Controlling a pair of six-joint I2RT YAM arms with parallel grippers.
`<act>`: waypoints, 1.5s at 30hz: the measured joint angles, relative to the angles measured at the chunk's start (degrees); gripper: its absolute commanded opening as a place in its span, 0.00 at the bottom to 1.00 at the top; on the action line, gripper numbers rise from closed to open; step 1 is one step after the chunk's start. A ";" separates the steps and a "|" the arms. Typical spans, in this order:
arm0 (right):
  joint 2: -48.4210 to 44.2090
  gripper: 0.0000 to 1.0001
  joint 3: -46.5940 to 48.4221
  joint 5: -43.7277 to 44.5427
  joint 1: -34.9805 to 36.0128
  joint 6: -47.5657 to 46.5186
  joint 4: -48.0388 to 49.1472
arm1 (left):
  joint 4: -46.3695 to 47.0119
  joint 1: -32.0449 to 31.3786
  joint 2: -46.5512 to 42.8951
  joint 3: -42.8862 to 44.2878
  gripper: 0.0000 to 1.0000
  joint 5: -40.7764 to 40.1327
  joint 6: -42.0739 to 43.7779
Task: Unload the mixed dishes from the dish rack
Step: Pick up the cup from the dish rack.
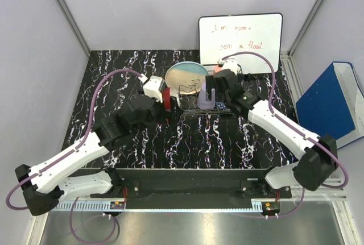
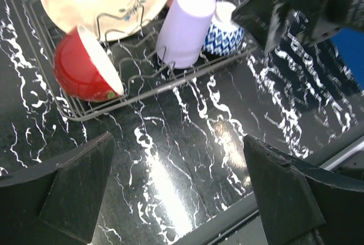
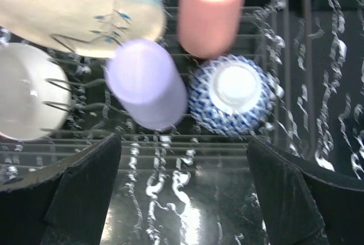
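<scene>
While both our arms reach over the black, white-veined marble tabletop (image 1: 199,142) inside pale grey walls, our left gripper (image 2: 177,165) and right gripper (image 3: 183,160) stand wide, holding nothing. A whiteboard (image 1: 240,32) at the back bears red handwriting, mostly unreadable. A blue folder (image 1: 327,106) lies off the right edge. Mid-table, the dish rack (image 2: 159,87) holds the large plate (image 1: 185,77), red bowl (image 2: 85,66), lavender cup (image 3: 145,83), salmon-pink cup (image 3: 210,6) and blue-and-white patterned bowl (image 3: 230,94).

White board (image 1: 240,39): red handwriting, partly legible, "…a flood"
</scene>
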 measured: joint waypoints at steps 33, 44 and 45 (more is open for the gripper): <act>19.43 1.00 14.40 -13.90 -6.47 -0.74 2.03 | -0.37 2.67 -0.59 -3.65 0.99 -0.72 -0.04; 22.36 0.79 14.29 -16.20 -6.47 0.57 2.29 | -0.37 2.84 -0.44 -3.74 0.99 -0.70 -0.07; 22.47 0.74 14.25 -16.48 -6.47 0.68 2.32 | -0.37 2.84 -0.33 -3.74 0.99 -0.70 -0.07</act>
